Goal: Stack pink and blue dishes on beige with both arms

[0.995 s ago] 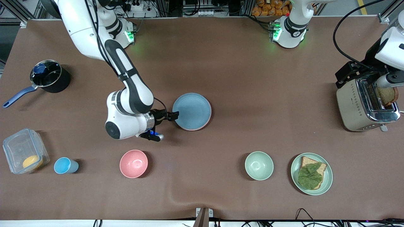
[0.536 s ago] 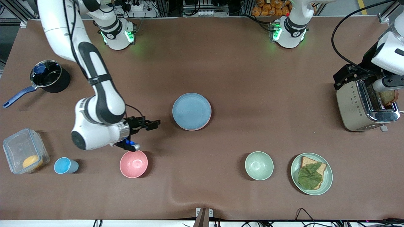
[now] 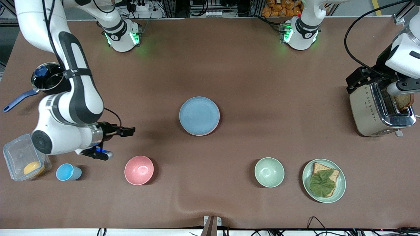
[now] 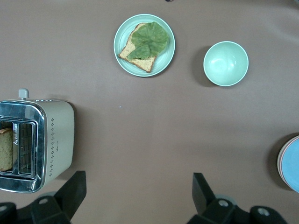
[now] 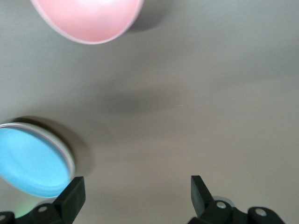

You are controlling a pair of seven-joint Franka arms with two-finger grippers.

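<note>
— Right gripper (image 3: 129,131) hangs empty over bare table, jaws apart, between the pink bowl (image 3: 139,170) and the saucepan (image 3: 52,79). Where does the stacking stand?

— It looks done. The blue plate (image 3: 199,115) lies on top of the pile mid-table, with the pink plate (image 3: 213,128) showing only as a thin rim beneath it. The beige plate I cannot make out in the front view; I'd guess it sits at the bottom.

— And the left gripper (image 4: 135,198)?

— Spread wide, holding nothing, up over the toaster (image 3: 377,108) at the left arm's end.

— So what's left?

— Nothing to lift, as far as I can judge — only for the arms to clear off.

— Count it for me.

— One stack of plates, two bowls — pink and green bowl (image 3: 269,172) — one green plate (image 3: 341,186) with bread and a leaf, one blue cup (image 3: 67,172), one lidded plastic box (image 3: 24,160), one saucepan, one toaster.
</note>
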